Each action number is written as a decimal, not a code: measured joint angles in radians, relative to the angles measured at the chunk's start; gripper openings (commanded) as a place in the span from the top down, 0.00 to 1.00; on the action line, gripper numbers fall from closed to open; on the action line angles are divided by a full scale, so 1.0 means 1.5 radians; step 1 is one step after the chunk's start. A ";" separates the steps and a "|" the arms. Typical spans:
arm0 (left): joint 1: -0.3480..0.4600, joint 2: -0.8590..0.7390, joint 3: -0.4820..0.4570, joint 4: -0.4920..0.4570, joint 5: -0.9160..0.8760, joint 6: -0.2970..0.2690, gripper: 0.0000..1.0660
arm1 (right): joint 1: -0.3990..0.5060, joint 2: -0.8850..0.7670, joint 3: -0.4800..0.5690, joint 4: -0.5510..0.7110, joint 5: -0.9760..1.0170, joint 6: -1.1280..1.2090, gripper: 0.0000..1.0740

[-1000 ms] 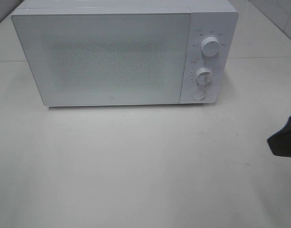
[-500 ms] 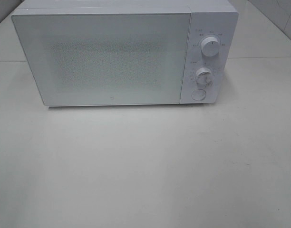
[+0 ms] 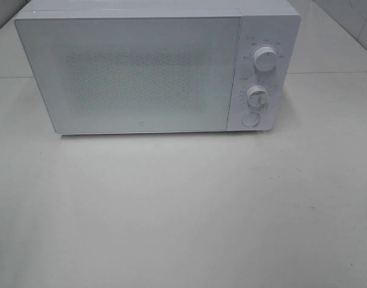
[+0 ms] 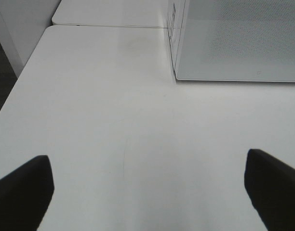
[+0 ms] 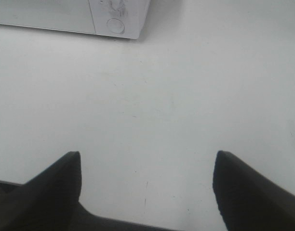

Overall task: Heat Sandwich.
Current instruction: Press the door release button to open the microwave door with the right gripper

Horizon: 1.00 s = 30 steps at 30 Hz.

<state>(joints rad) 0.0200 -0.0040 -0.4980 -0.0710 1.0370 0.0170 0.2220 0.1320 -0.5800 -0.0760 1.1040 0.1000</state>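
The white microwave [image 3: 153,66] sits door-shut at the back of the bench [image 3: 183,210], the sandwich out of sight and presumably inside, while the left fingers [image 4: 22,192] and right fingers [image 5: 51,183] hover spread apart and empty, held back, seemingly to keep the oven front clear.

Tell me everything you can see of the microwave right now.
The white microwave stands upright at the back of the pale table, facing the high camera. Its door is shut, a frosted panel with a dotted window; the inside is hidden. Right of it sit an upper knob, a lower knob and a round button. Only the table touches it.
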 measured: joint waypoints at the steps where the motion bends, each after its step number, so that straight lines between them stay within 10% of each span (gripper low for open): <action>1: 0.000 0.000 0.000 0.000 0.000 0.000 0.05 | -0.007 -0.016 0.010 0.002 0.000 -0.001 0.31; 30: 0.000 0.000 0.000 0.000 0.000 0.000 0.05 | -0.071 -0.090 0.034 0.004 -0.049 -0.005 0.31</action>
<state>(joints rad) 0.0200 -0.0040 -0.4980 -0.0710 1.0370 0.0170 0.1150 -0.0030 -0.5290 -0.0700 1.0310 0.0920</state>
